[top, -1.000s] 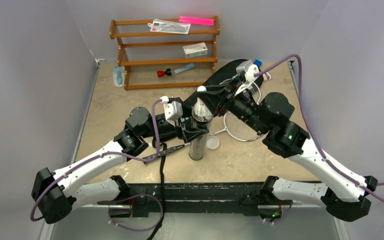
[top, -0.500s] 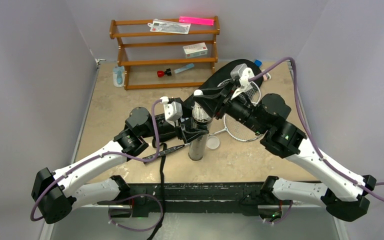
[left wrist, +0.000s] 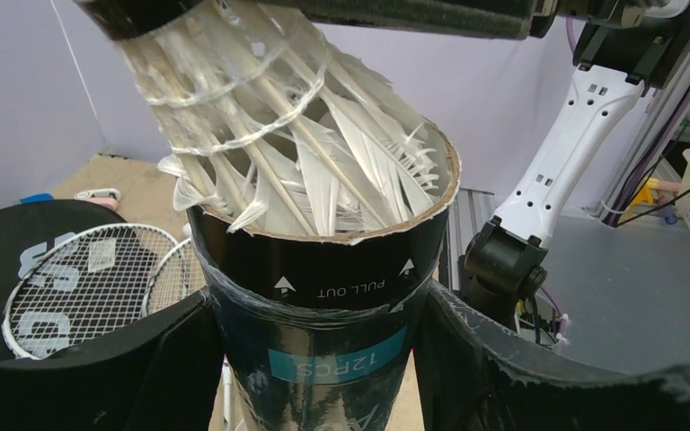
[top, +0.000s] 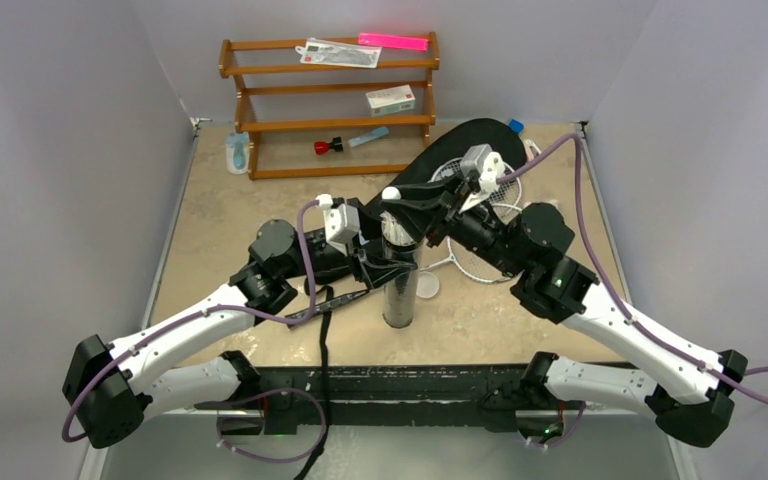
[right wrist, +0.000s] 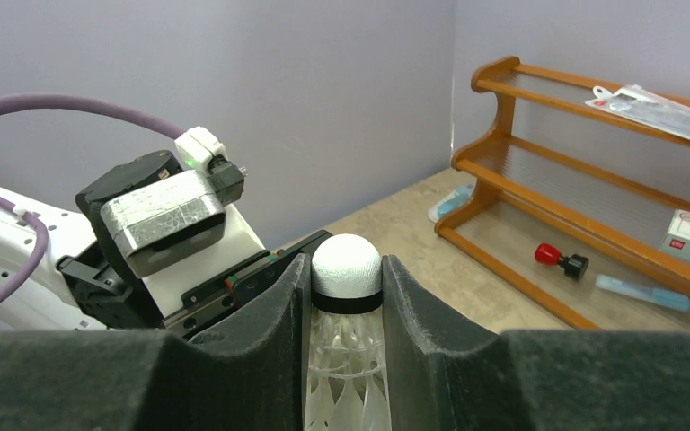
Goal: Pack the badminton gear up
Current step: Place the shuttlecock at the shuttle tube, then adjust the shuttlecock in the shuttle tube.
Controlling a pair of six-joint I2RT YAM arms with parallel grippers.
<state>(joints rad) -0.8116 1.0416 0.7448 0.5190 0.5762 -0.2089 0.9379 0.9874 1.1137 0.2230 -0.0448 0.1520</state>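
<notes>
- Over the last second the right gripper (top: 412,205) has come down and toward the left of the top view. It now brings its shuttlecock (right wrist: 346,265) from above and to the right of the tube (top: 398,300) down to the tube's mouth.
- My reading: the insertion is starting. The skirt is at the rim but the cork is well clear above, so this piece is not yet packed.
- The right jaws are closed on the shuttlecock just below its white cork, which stands out between the fingers at the centre of the right wrist view.
- The left gripper (left wrist: 314,359) has stayed put, jaws clamped around the tube's upper body and holding it upright at the centre of the table.
- The tube is dark, with an open, slightly frayed cardboard rim. White feathers crowd the opening, some splayed over its left edge.
- One racket lies partly on the black bag (top: 460,145) at the upper right, the other on the table beside it, not yet packed inside.
</notes>
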